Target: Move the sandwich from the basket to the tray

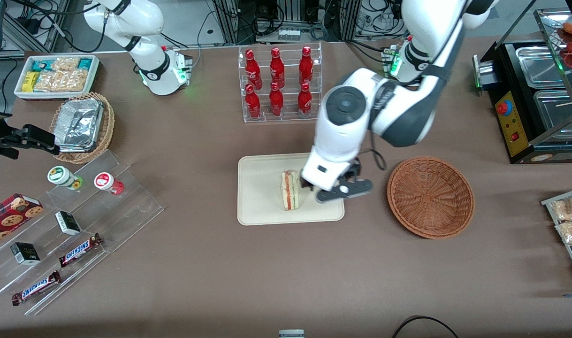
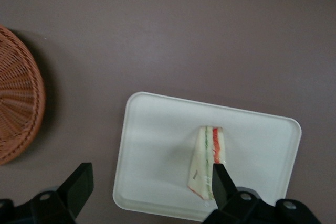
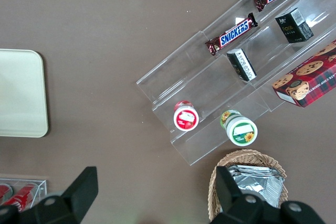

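The sandwich (image 1: 290,190) (image 2: 209,156), a pale wedge with red, orange and green layers, lies on the cream tray (image 1: 262,206) (image 2: 157,145) near the tray's middle. My left gripper (image 1: 333,188) (image 2: 149,184) hangs high above the tray at the edge nearest the basket, beside the sandwich. It is open wide and holds nothing; one fingertip (image 2: 220,179) overlaps the sandwich's corner in the left wrist view. The reddish-brown wicker basket (image 1: 430,197) (image 2: 16,108) stands on the table beside the tray, toward the working arm's end, with nothing in it.
A clear rack of red bottles (image 1: 278,84) stands farther from the front camera than the tray. Toward the parked arm's end are a stepped acrylic shelf (image 1: 79,220) with snacks, a tan basket with foil (image 1: 81,124) and a white snack bin (image 1: 56,75). A black machine (image 1: 534,103) stands at the working arm's end.
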